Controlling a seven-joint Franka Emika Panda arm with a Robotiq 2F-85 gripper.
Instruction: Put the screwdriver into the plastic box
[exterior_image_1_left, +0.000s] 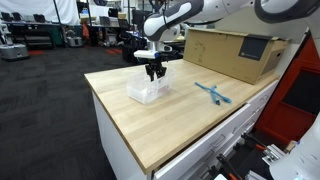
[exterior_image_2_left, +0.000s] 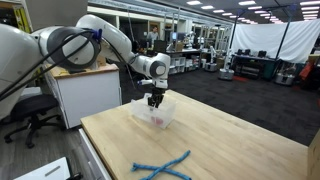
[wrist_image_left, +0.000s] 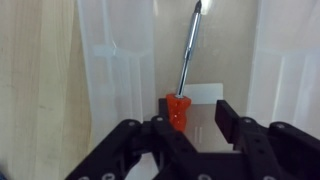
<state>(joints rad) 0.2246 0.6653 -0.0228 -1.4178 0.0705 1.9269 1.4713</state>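
Observation:
The clear plastic box (exterior_image_1_left: 147, 93) sits on the wooden table and shows in both exterior views (exterior_image_2_left: 157, 113). My gripper (exterior_image_1_left: 154, 74) hangs just above it, fingers pointing down into it (exterior_image_2_left: 153, 100). In the wrist view the gripper (wrist_image_left: 200, 118) is open, with a wide gap between the black fingers. The screwdriver (wrist_image_left: 179, 108), with an orange-red handle and a slim metal shaft, lies on the floor of the box (wrist_image_left: 110, 60). Its handle is beside one finger and its tip points away from me. The screwdriver shows as a blurred red patch through the box wall in the second exterior view.
A longer light-blue rope (exterior_image_1_left: 212, 93) lies on the table away from the plastic box. A large brown cardboard box (exterior_image_1_left: 235, 50) stands at the table's back corner. The table edges drop off to white drawers (exterior_image_1_left: 200, 150).

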